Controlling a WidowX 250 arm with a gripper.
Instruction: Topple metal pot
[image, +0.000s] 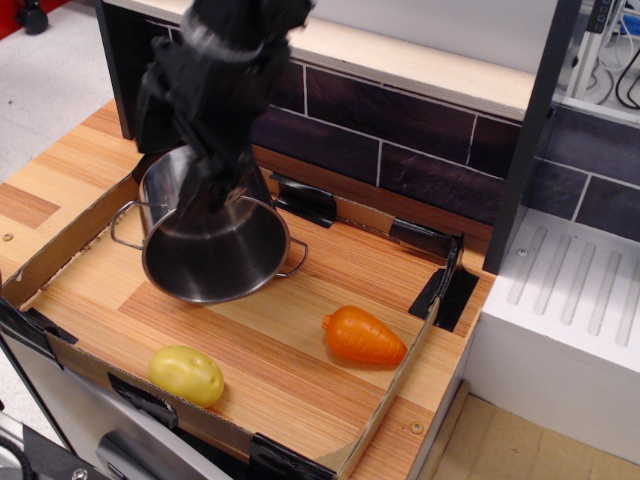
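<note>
The metal pot (222, 262) is a shiny steel cylinder with two thin wire loop handles. It sits tilted in the back left of the wooden tray, its open mouth facing the front. My gripper (214, 196) is black and motion-blurred. It comes down from above onto the pot's upper rim, with one finger reaching inside. It appears shut on that rim and holds the pot tilted. The pot's far side is hidden behind the gripper.
An orange toy carrot (363, 337) lies right of centre and a yellow toy potato (186, 375) lies near the front edge. A low cardboard wall (58, 256) rims the tray. A dark tiled wall (400, 120) stands behind, a white drainer (570, 300) to the right.
</note>
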